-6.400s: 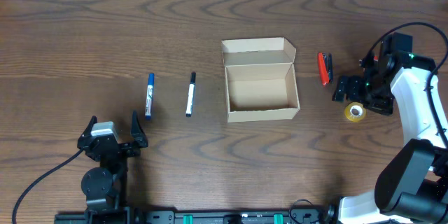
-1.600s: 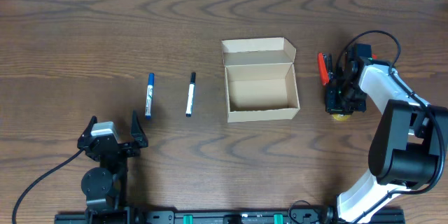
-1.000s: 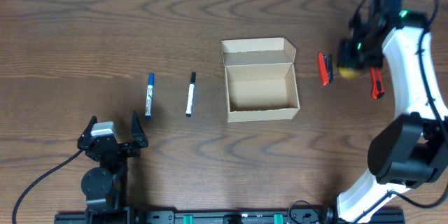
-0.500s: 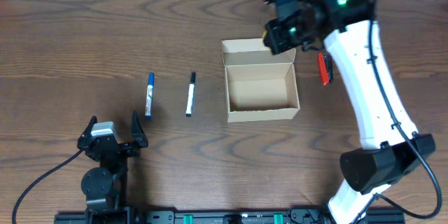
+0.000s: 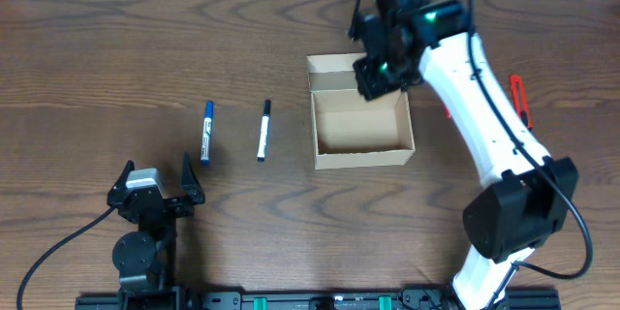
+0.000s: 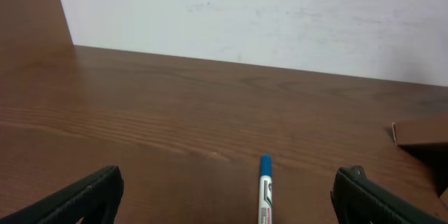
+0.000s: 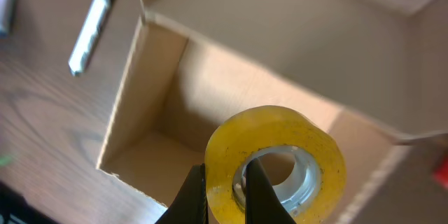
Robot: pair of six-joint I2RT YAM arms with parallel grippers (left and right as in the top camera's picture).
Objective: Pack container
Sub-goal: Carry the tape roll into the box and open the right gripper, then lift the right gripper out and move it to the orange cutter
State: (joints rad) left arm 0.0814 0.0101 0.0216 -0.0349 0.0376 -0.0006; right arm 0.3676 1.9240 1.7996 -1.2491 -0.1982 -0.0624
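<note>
Presently, container: small tan cardboard box (image 5: 360, 159), flap lid open, mid-table, directly beneath the right gripper's fingers (image 7: 192, 197).
Right gripper (image 7: 225, 189): pinching the wall of a yellow tape roll (image 7: 280, 133) above the box's interior.
Left gripper (image 6: 225, 197): spread wide, empty, well apart from the box.

the tape roll (image 7: 273, 129) runs off the bottom edge.

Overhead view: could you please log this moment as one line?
right gripper shut on yellow tape roll, over open container | left gripper open, empty | blue marker, black marker on table
</note>
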